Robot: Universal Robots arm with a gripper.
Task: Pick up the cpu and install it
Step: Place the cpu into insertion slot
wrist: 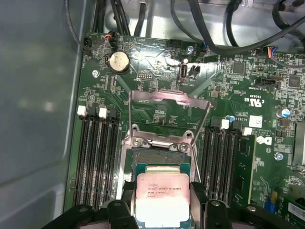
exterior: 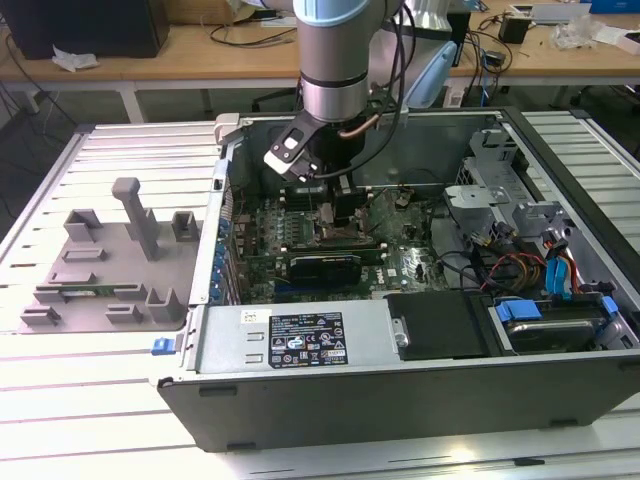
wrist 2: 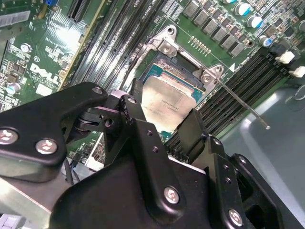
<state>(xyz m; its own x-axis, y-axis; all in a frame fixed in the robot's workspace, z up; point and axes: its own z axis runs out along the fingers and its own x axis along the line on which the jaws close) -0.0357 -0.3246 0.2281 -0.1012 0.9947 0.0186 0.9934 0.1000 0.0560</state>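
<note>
We're gripping cpu (wrist: 163,198) with jaws closed on two opposite edges, holding it at open socket (wrist: 159,157) on motherboard (wrist: 152,71) inside computer case (exterior: 300,400). Whether it's seated, we cannot tell.

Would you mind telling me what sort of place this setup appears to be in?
Probably a robotics lab or workshop: the open computer case sits on a slatted metal table, wooden workbenches strewn with cables stand behind, and the gripper holds the cpu over the motherboard socket.
</note>
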